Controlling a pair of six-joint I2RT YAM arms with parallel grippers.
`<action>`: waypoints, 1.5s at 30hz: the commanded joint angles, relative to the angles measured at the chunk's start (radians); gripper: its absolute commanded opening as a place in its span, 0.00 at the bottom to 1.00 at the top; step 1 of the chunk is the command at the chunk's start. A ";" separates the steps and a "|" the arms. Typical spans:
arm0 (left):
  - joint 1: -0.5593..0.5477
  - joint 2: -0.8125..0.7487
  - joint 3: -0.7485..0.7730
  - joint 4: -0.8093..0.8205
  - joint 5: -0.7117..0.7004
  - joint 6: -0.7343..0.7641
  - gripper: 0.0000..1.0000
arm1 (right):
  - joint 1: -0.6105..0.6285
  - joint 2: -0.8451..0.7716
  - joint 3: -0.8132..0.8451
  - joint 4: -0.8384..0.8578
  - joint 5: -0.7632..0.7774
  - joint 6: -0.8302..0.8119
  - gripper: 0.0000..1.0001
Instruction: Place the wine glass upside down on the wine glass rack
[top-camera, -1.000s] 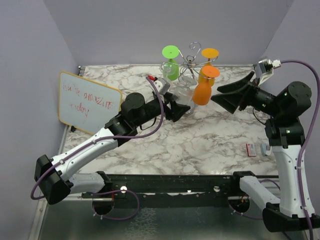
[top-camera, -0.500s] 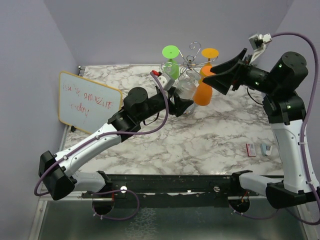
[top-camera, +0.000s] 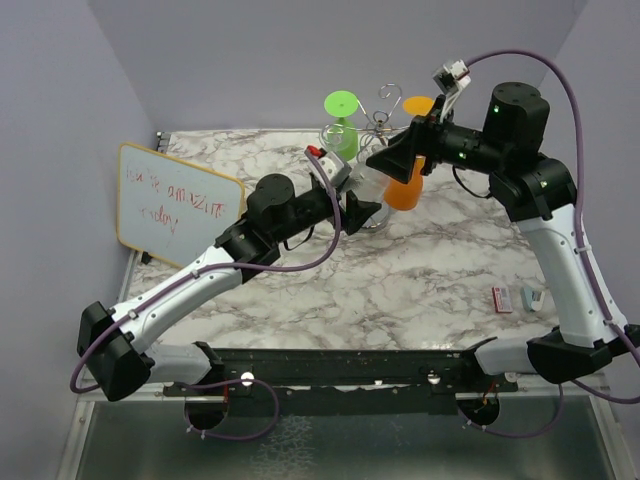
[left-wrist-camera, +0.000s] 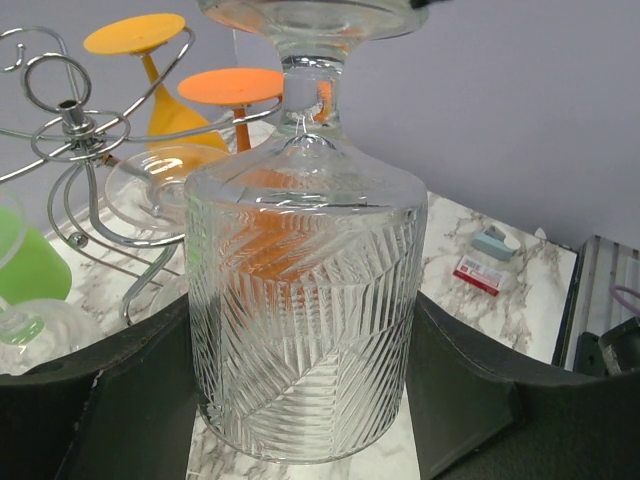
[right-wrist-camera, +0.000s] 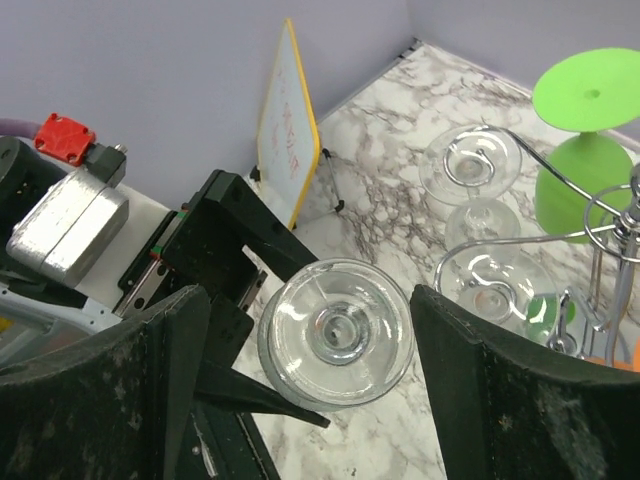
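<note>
Clear wine glass (left-wrist-camera: 305, 320) upside down, foot up, at 6 o'clock of the rack (top-camera: 385, 122). Left gripper (left-wrist-camera: 300, 395) clamps the bowl. Right gripper (right-wrist-camera: 312, 305) is spread wide over the foot, apart from it. Likely handover: centre on the stem and close gently before the 1st grip lets go.

Clear ribbed wine glass (left-wrist-camera: 300, 330) inverted, foot up, nxt to chrome rack (left-wrist-camera: 72, 120).

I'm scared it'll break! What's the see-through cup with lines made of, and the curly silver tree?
The clear wine glass looks like pressed glass: see-through, with glinting ridges; clear plastic is possible. The wine glass rack looks like chromed metal wire, mirror-shiny.
</note>
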 joint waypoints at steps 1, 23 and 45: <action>0.000 -0.063 -0.025 0.108 0.053 0.069 0.00 | 0.020 0.011 0.035 -0.118 0.122 -0.040 0.86; 0.002 -0.124 -0.142 0.223 0.089 0.153 0.00 | 0.056 0.011 0.005 -0.173 0.006 0.055 0.53; 0.003 -0.161 -0.190 0.208 0.102 0.218 0.00 | 0.082 0.014 0.048 -0.246 0.029 0.077 0.62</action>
